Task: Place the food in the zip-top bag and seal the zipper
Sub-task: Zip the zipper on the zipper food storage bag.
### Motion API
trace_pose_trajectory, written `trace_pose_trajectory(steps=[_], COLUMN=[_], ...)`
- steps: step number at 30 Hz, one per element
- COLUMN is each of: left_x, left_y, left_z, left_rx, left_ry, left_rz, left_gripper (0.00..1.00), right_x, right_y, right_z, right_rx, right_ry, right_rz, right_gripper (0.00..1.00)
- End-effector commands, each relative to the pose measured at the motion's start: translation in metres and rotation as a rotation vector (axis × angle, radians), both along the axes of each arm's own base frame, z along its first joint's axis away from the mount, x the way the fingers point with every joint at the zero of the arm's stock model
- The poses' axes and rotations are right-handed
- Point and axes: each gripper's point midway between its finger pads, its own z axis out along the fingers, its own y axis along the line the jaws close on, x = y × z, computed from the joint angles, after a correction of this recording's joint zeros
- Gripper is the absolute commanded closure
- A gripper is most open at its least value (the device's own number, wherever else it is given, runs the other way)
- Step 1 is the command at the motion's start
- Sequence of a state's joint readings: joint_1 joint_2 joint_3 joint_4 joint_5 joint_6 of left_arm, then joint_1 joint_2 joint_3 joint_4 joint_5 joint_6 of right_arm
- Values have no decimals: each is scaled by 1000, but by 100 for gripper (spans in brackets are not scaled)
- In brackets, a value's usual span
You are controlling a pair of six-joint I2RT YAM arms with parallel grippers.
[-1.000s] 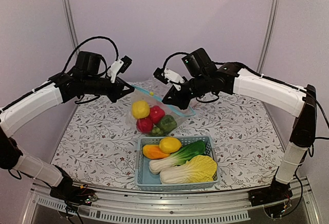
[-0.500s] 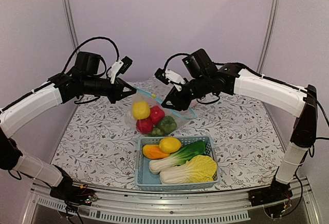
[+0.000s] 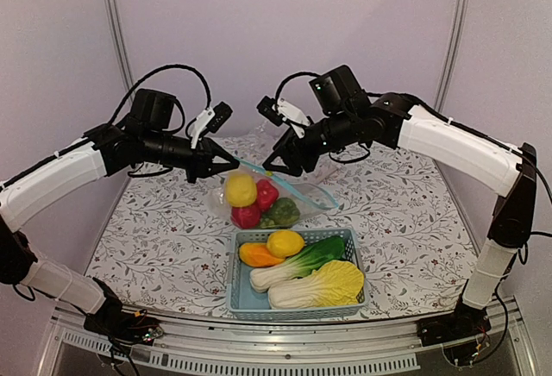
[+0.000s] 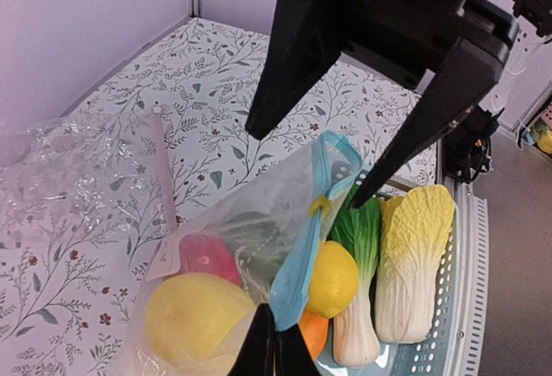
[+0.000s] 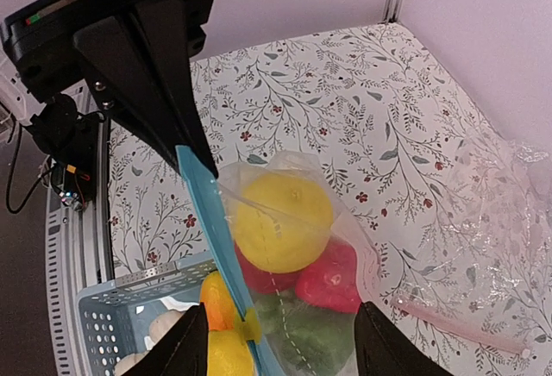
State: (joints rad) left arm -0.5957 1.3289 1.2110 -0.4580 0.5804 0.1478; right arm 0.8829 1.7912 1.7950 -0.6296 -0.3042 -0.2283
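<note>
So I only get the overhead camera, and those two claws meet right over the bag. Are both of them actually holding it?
Observer: Only one. The left wrist camera shows the left gripper pinched shut on the zipper.
Operator: And the other claw?
Observer: Open. In its own camera, the right gripper has its fingers spread wide, with the zipper running between them.
Operator: Is there anything on that zipper?
Observer: A small yellow tab sits partway along it. I can just make it out from overhead.
</note>
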Motion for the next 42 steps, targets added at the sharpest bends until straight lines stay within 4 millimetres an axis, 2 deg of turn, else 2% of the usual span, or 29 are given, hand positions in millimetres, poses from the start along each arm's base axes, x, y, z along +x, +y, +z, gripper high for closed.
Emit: trace_pose_trajectory(steps=[1,6,18,29,42], left_x=[1,1,-1,-1,1], left_y=[-2,-3,-3,-3,-3], left_z=[8,8,10,11,8], left_rx=[-2,-4,-11,-10,-2], left_ry=[-30,-25,-27,-30,-30], left_rz=[-3,-4,-11,-9,-2], left_gripper=[100,100,100,100,100], right_x=[-23,-32,-17,-14,-12], right_y=[1,2,5,13,12], right_z=[5,2,-12,-18,-23], right_rx=[20,5,-36,-35,-44], right_ry=[62,74,47,66,78], right_rz=[97,114,83,101,98], right_gripper=[43,49,56,64,84])
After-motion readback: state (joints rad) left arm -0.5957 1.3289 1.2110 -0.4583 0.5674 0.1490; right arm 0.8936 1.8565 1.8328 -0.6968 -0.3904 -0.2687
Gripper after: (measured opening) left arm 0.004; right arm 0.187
